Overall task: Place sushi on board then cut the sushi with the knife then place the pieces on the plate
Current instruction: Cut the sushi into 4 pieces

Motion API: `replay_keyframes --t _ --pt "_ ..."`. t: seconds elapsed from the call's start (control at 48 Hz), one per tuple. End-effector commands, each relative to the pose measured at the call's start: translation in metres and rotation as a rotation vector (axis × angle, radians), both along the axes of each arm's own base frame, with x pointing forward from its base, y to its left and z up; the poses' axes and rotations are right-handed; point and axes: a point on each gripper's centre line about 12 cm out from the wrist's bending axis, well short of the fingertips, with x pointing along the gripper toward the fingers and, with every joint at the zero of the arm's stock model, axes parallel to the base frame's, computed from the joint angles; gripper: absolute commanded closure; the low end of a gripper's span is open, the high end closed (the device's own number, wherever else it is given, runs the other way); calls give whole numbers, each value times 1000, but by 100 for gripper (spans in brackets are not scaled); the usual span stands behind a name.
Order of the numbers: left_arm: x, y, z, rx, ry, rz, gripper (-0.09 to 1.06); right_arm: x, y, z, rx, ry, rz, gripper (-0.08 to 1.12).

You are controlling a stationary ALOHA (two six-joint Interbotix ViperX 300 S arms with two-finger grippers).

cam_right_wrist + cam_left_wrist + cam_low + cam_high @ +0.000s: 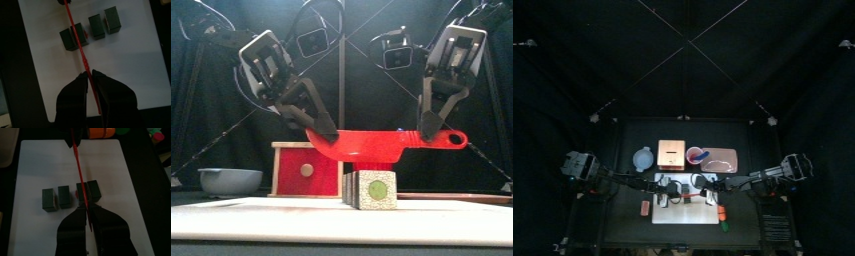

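Front view: the left pincer [318,128] and the right pincer [433,128] each grip one end of the red knife [372,145], with their jaws narrow on it.
Knife: level, close over the sushi block [374,189] (contact cannot be told); in the wrist views its edge crosses the middle of the block.
Sushi: on the white board [251,215]; two cut pieces [48,199] stand apart beside the block.
Done: placing on the board, and it seems two cuts.
Left: this cut, then carrying all pieces to the pink plate [720,152], where no dark piece shows.
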Motion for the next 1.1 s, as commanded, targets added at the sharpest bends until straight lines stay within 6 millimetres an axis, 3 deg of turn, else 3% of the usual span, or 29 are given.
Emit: replay_keyframes --t 0.021,0.208,1.104 --pt "5 -14 21 -11 -65 -35 54 3 2 19 15 -60 -1 55" --pt "4 -21 17 -12 -55 -50 54 1 9 13 34 -40 4 55" --pt "9 -18 -3 -7 -8 -34 54 3 6 -1 20 -4 2 55"
